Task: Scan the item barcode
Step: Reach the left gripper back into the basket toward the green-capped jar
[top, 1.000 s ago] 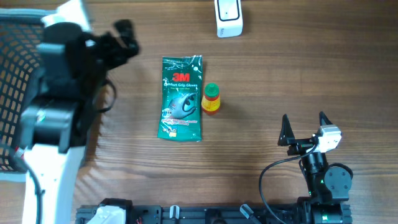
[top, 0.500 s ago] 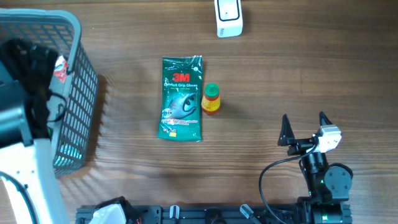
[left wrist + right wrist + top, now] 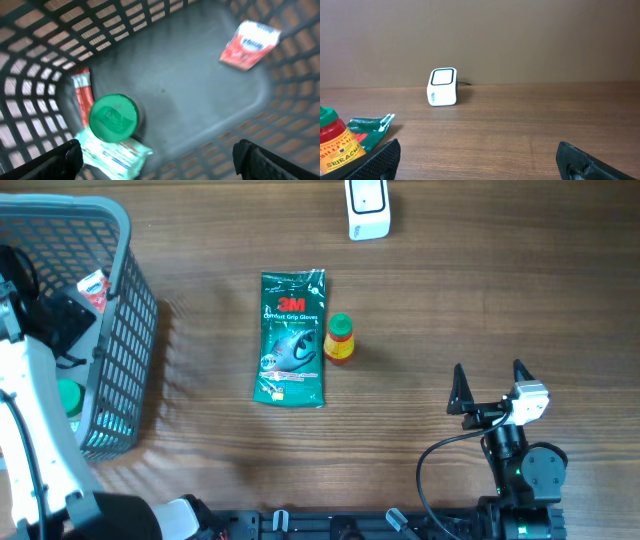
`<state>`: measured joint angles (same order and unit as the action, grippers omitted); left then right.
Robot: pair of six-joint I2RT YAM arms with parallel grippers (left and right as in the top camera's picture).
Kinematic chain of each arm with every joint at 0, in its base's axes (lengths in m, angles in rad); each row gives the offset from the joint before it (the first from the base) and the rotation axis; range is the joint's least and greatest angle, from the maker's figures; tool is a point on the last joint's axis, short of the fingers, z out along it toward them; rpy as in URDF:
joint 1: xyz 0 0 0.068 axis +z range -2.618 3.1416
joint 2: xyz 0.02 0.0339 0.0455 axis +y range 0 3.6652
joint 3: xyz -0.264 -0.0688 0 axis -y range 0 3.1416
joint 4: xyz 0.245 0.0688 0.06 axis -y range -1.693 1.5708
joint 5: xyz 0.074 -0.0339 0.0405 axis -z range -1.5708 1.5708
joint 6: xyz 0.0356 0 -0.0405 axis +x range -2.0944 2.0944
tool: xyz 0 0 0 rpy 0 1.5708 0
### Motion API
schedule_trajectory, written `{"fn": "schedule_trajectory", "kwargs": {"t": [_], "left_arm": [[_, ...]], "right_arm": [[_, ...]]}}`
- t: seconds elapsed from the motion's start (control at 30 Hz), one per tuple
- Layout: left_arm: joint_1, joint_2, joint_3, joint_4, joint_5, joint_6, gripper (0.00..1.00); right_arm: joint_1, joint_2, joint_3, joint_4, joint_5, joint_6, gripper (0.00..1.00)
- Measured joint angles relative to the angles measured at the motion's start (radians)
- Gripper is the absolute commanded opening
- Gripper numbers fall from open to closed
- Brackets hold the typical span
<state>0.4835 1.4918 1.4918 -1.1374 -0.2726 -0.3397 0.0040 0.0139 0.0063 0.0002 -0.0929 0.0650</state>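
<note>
Left jaws wide, green-lidded container (image 3: 112, 117) below, apart

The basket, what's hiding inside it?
Inside the basket lie a green lid, a red and white packet, a thin red packet by the wall and a pale pouch. The lid hides its own container and part of the pouch.

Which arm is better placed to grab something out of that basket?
Left. The left end effector hangs open over the basket, above the green-lidded container; the right end effector sits open across the table.
</note>
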Motion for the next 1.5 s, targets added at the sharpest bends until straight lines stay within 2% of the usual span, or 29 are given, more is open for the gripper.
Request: {"fn": "schedule_trajectory", "kwargs": {"t": [0.1,0.3,0.53,0.73,0.93,1.17,1.5], "left_arm": [[0.016,0.042,0.000,0.003,-0.019,0.113,1.00],[0.089,0.072,0.000,0.019,-0.076,0.230,1.00],[0.201,0.074,-0.037,0.026,-0.059,0.394,1.00],[0.275,0.076,-0.141,0.117,0.104,0.438,1.00],[0.285,0.076,-0.226,0.195,0.190,0.489,1.00],[0.285,0.077,-0.314,0.283,0.219,0.538,1.00],[0.285,0.135,-0.349,0.293,0.220,0.548,1.00]], "right_arm": [[0.000,0.000,0.000,0.000,0.000,0.000,1.00],[0.000,0.000,0.000,0.000,0.000,0.000,1.00],[0.000,0.000,0.000,0.000,0.000,0.000,1.00],[0.000,0.000,0.000,0.000,0.000,0.000,1.00],[0.000,0.000,0.000,0.000,0.000,0.000,1.00],[0.000,0.000,0.000,0.000,0.000,0.000,1.00],[0.000,0.000,0.000,0.000,0.000,0.000,1.00]]}}
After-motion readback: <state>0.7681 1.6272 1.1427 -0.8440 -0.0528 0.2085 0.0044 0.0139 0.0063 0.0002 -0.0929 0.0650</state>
